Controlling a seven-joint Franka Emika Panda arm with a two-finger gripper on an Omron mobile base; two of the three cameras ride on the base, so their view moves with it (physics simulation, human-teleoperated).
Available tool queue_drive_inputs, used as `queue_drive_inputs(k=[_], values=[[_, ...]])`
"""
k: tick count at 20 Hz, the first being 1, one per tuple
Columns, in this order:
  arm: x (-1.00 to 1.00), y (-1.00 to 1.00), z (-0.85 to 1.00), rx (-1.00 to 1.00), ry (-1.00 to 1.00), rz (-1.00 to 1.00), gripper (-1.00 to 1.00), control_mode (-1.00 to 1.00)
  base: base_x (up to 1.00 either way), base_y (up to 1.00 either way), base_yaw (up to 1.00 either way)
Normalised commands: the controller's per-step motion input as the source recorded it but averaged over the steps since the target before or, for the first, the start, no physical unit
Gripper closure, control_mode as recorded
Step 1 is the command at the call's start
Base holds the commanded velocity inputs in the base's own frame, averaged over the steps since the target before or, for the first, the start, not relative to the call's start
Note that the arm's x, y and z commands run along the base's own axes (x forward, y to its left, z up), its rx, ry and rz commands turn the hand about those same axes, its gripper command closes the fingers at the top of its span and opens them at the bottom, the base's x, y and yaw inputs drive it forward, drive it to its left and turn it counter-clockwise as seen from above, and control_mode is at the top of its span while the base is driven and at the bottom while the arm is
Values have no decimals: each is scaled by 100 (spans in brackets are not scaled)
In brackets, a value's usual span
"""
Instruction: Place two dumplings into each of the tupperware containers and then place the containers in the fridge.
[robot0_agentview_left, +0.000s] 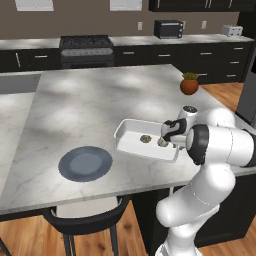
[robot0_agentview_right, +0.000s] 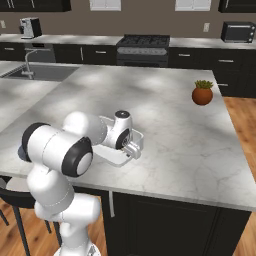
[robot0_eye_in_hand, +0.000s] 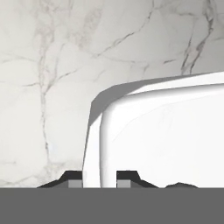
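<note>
Tupperware container (robot0_agentview_left: 131, 136) sits at the centre right of the left base view, on the near part of the counter (robot0_agentview_left: 75, 105), its long axis running from upper left to lower right across the frame. Two dumplings lie inside: one dumpling (robot0_agentview_left: 145, 138) near the middle, a second dumpling (robot0_agentview_left: 162, 143) close to the right end. The gripper (robot0_agentview_left: 169, 134) is at that right end; in the hand view its fingertips (robot0_eye_in_hand: 75, 180) stand one on each side of the white container wall (robot0_eye_in_hand: 94, 144), drawn in close around it, so it appears to have hold of the rim. Judging by that, the container is filled and the next move is lifting it toward the fridge, whose grey edge (robot0_agentview_left: 248, 90) shows at the far right of the left base view.

Around it: a blue-grey plate (robot0_agentview_left: 85, 163) lies at lower left, well apart, and a potted plant (robot0_agentview_left: 189, 83) stands upper right, near the counter's far corner. Neither lies directly beside the held end.
</note>
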Motion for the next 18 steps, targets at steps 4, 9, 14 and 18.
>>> queue_drive_inputs(k=[4, 9, 14, 18], values=[[-12, 0, 4, 9, -1, -5, 100, -100, 0, 0, 0], [-13, 3, 28, 7, -2, -7, 100, -100, 0, 0, 0], [-28, 11, 78, -2, 0, -9, 100, -100, 0, 0, 0], [-38, 8, 93, -3, 0, -13, 100, -100, 0, 0, 0]])
